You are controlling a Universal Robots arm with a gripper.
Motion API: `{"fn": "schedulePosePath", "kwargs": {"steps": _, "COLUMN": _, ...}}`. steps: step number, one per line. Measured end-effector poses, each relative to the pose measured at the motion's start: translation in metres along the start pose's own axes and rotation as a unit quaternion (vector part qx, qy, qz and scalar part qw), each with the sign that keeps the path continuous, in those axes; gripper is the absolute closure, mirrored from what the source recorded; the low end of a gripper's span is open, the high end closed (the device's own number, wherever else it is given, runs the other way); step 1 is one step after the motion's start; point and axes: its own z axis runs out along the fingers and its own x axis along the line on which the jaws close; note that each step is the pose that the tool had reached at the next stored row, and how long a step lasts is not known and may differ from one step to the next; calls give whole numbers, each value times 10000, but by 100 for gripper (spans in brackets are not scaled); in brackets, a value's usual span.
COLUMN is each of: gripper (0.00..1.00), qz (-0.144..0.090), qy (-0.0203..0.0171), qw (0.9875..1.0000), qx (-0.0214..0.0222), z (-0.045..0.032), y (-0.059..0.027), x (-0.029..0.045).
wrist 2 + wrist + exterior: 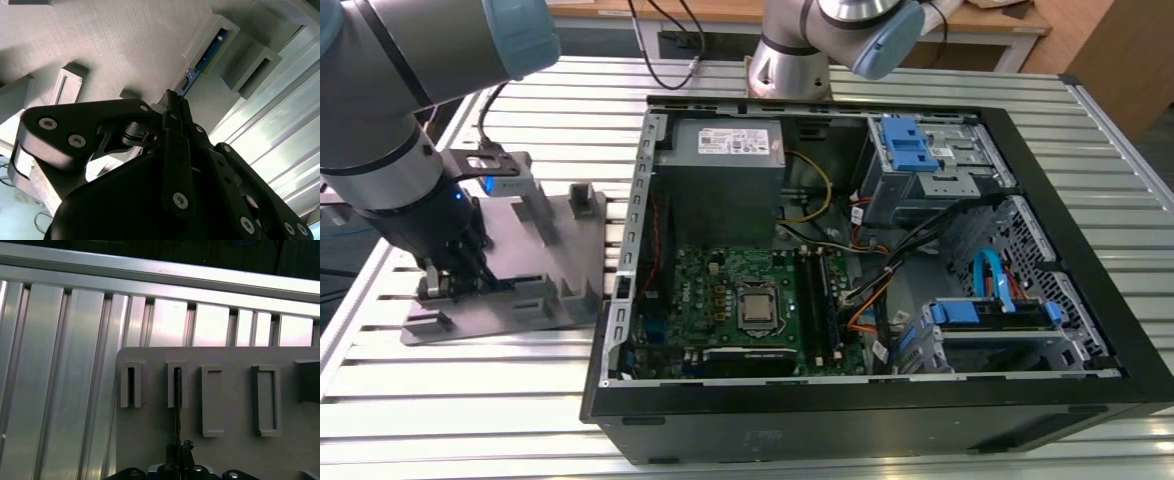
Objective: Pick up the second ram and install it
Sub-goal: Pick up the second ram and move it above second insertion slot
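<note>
The second ram (177, 410) is a thin dark strip seen edge-on, standing in a slot of the grey fixture tray (150, 440). In the second wrist view its blue-green board (205, 56) runs from a slotted post down to my gripper (172, 100). The black fingers are shut on its middle, and the far end still rests in the post. In the first wrist view the gripper (180, 454) sits at the strip's middle. In the exterior view my gripper (447, 285) is low over the tray (540, 295), at the exterior view's left of the open computer case (881, 425).
Inside the case lie the green motherboard (720, 290) with its memory slots (825, 300), a power supply (727, 150), drive cages and loose cables. A second arm's base (787, 65) stands behind the case. All rest on a slatted aluminium table (454, 400).
</note>
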Motion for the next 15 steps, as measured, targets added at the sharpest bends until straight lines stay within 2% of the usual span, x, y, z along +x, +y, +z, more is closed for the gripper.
{"fn": "schedulePosePath", "kwargs": {"steps": 4, "gripper": 86, "qz": 0, "qy": -4, "qw": 10000, "qx": -1, "z": -109, "y": 2, "x": -3}}
{"fn": "schedulePosePath", "kwargs": {"steps": 10, "gripper": 86, "qz": 0, "qy": -6, "qw": 10000, "qx": -1, "z": -378, "y": 6, "x": -10}}
{"fn": "schedulePosePath", "kwargs": {"steps": 15, "gripper": 86, "qz": 0, "qy": -6, "qw": 10000, "qx": 0, "z": -567, "y": 9, "x": -16}}
